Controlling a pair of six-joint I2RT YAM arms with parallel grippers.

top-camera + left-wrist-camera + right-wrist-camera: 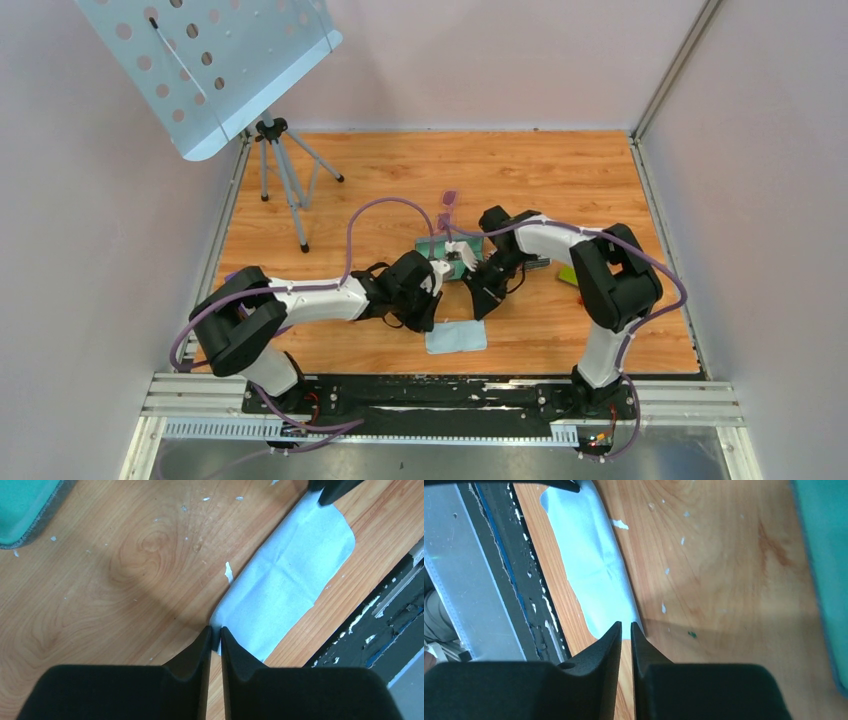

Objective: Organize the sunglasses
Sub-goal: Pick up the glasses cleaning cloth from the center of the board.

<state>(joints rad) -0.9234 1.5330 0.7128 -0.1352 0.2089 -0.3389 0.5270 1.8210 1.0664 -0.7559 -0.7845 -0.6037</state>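
Step in hand (judged): pinch two corners of the blue cloth (290, 585), which lies flat on the counter (560, 180).
Left tool (215, 632): jaws closed to a thin slit, tips at a cloth corner; grip cannot be confirmed.
Right tool (625, 627): jaws at the same thin slit, at another corner; grip cannot be confirmed.
Sunglasses (448, 205): on the counter just beyond the open teal-lined case (437, 248), held by neither tool.
Procedure: trap fabric in both tools before lifting. Raise both level and together so that neither corner slips out.
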